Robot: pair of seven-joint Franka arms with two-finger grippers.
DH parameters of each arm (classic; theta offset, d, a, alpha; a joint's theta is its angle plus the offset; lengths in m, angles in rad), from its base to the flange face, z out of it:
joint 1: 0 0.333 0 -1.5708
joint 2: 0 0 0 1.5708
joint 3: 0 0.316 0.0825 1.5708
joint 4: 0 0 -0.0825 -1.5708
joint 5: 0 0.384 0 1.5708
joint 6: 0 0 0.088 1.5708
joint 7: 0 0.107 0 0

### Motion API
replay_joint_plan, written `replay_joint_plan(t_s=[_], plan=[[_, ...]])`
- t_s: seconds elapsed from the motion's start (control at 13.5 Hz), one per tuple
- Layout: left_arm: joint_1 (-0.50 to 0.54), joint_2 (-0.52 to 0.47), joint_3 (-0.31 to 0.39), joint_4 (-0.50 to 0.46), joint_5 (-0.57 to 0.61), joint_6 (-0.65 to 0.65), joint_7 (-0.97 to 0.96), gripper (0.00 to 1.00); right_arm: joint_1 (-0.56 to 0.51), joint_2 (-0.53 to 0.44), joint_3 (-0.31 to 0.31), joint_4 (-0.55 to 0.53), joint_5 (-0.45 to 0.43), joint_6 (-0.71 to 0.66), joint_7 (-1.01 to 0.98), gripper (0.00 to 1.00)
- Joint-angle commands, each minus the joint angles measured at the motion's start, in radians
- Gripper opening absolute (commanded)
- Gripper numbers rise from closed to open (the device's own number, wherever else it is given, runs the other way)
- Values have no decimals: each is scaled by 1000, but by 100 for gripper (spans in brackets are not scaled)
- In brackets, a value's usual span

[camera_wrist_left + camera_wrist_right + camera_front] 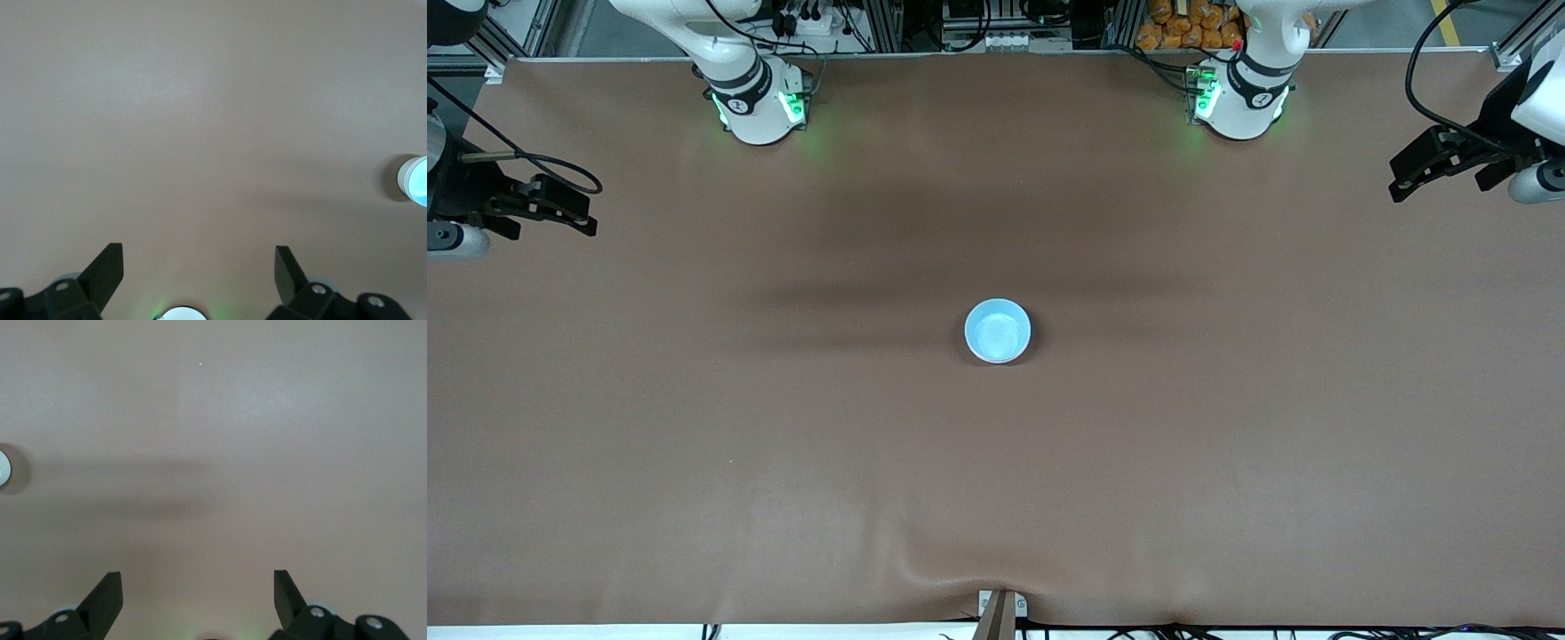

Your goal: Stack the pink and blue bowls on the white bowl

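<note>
The light blue bowl (998,331) stands upright in the middle of the brown table, seen from above, with nothing in it. The left wrist view catches the blue bowl (415,180) at its edge, its outer wall looking whitish. A sliver of the blue bowl (3,468) shows in the right wrist view. The pink bowl and the white bowl are hidden or out of view. My left gripper (1398,178) hangs open over the left arm's end of the table, holding nothing (199,257). My right gripper (585,213) hangs open and bare over the right arm's end (198,583).
The two arm bases (760,107) (1240,102) stand along the table edge farthest from the front camera. A small metal bracket (1000,609) sits at the nearest edge. The brown table cover (996,498) has a slight wrinkle near the bracket.
</note>
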Motion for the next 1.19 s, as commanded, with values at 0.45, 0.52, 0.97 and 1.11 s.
replay_joint_plan(t_s=[0.45, 0.52, 0.97, 1.11], plan=[[5, 12, -6, 23, -18, -15, 10, 100, -19, 3, 17, 17, -11, -6, -6, 100], [6, 10, -6, 23, -21, -15, 12, 100, -19, 5, 17, 17, -9, -6, 0, 100], [6, 39, -4, 24, -40, -10, 16, 100, -21, 8, 17, 11, -3, -15, 43, 100], [5, 41, -4, 24, -41, -9, 15, 100, -21, 8, 17, 11, -9, -8, 43, 100]])
